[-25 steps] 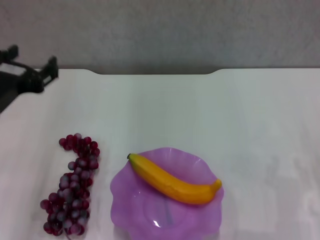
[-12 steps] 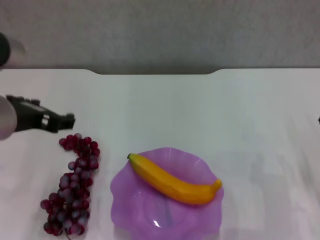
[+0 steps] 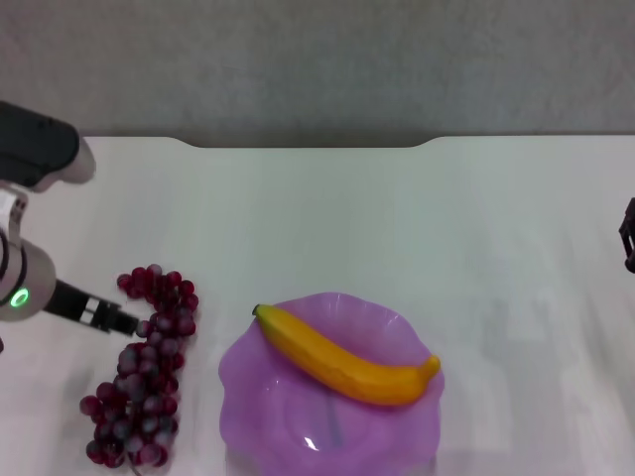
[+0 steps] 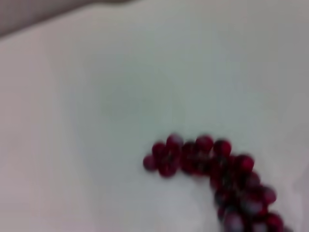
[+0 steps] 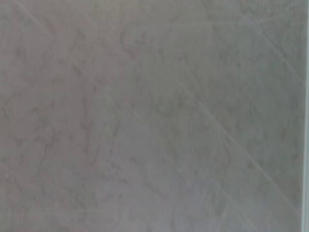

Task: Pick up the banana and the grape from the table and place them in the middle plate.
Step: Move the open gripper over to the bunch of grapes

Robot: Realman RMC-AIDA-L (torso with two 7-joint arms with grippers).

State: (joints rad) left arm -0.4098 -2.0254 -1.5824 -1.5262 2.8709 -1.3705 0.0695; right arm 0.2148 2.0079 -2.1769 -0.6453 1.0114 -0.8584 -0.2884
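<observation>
Long bunch of small round dark red-purple grapes, some frosted grey, the grape (image 3: 144, 379), lying on the broad flat white table (image 3: 397, 218) just beside the left edge of the plate, not yet lifted. Curved yellow-orange banana (image 3: 342, 356) with a small dark-green stem tip lying across the translucent purple scalloped middle plate (image 3: 263, 407), stem end over the far-left rim and the other end at the right rim (so that half of the job looks done). Left gripper (image 3: 119, 319) over the table at the near-left, its dark tip towards the upper part of the bunch; how close it is to the fruit is hard to say. Fingers not made out in either view: the left wrist view shows only the top of the bunch (image 4: 212, 166) on white tabletop, so wide or narrow cannot be told, but the gripper is holding nothing. Right gripper (image 3: 628, 236) barely visible at the far right edge, well apart from the fruit, seemingly parked; how open its jaws are cannot be told either. Left to do, by this reading: grasp the grapes, carry them over, set them down in the plate beside the banana.
</observation>
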